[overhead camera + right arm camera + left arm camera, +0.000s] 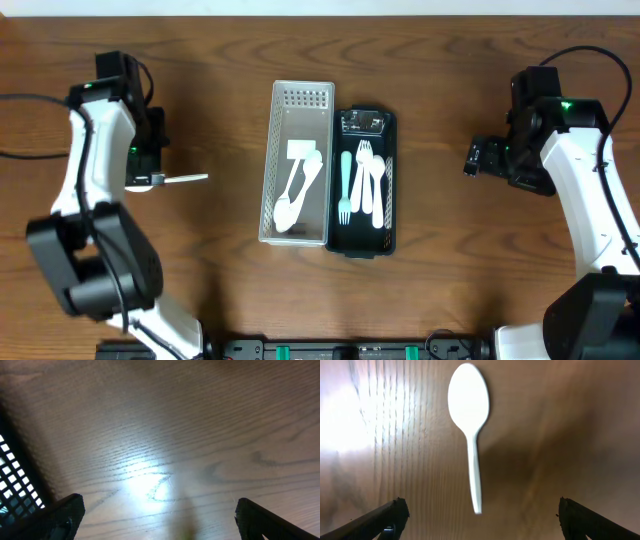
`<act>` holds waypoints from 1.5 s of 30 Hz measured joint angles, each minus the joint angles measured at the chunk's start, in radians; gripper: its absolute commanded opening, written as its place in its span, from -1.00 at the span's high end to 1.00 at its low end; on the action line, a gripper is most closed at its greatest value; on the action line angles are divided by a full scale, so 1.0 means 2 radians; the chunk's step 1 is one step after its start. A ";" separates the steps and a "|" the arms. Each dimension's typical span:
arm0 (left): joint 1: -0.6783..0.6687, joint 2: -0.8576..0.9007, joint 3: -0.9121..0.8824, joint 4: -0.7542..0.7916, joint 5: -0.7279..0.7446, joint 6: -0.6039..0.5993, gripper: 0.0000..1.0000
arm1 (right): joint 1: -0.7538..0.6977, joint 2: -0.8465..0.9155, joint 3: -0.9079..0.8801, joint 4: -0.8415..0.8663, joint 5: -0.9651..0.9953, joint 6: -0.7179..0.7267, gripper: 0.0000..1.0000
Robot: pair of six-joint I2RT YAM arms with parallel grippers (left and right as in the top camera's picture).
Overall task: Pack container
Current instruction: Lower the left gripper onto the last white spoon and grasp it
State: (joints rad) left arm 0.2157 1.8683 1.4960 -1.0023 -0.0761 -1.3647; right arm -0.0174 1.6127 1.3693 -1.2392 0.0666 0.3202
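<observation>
The left gripper's (481,507) jaws stand wide apart, one on each side of a white plastic spoon (470,435) that lies flat on the wood; neither jaw touches it. The right gripper's (160,503) jaws are also spread, with only bare wood between them. On the brown wooden table (450,60), two long baskets sit side by side and touching at the middle. The pale perforated basket (303,97) is on the left, and the black mesh basket (362,249) on the right sits slightly nearer the front edge. The pale one holds white spoons (295,195). The black one holds white forks (370,190) and a teal fork (346,185). The loose spoon lies toward the left edge, well apart from both baskets. The right gripper hovers toward the right edge.
</observation>
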 measured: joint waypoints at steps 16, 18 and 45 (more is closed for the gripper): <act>0.029 0.125 0.001 0.027 0.036 -0.018 -0.97 | 0.000 0.000 0.000 -0.009 0.000 0.000 -0.98; 0.030 0.126 0.002 0.031 0.035 -0.007 -0.97 | 0.000 0.000 0.000 -0.011 0.000 0.000 -0.99; 0.030 0.136 0.007 0.006 0.038 0.028 0.51 | 0.000 0.000 0.000 -0.025 0.000 0.000 -0.98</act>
State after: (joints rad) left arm 0.2760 2.1407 1.5105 -0.9913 0.0006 -1.3094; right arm -0.0174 1.6127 1.3693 -1.2892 0.0669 0.3202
